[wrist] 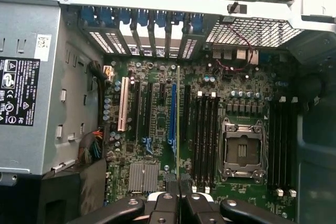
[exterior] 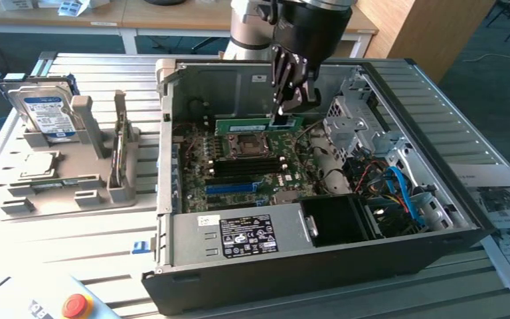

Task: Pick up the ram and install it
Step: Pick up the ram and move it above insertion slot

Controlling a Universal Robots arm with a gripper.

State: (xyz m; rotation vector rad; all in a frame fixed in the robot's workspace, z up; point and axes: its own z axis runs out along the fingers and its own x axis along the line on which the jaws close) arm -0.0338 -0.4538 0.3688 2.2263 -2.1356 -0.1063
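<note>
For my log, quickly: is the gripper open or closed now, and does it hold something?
Gripper: closed, holding the ram.

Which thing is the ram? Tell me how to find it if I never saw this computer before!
Look inside the big open computer case, at the green motherboard on its floor. Beside the square processor socket, the black gripper pinches a long, thin green stick: the ram. It stands on edge with a white sticker, unlike the empty black slots nearby.
</note>
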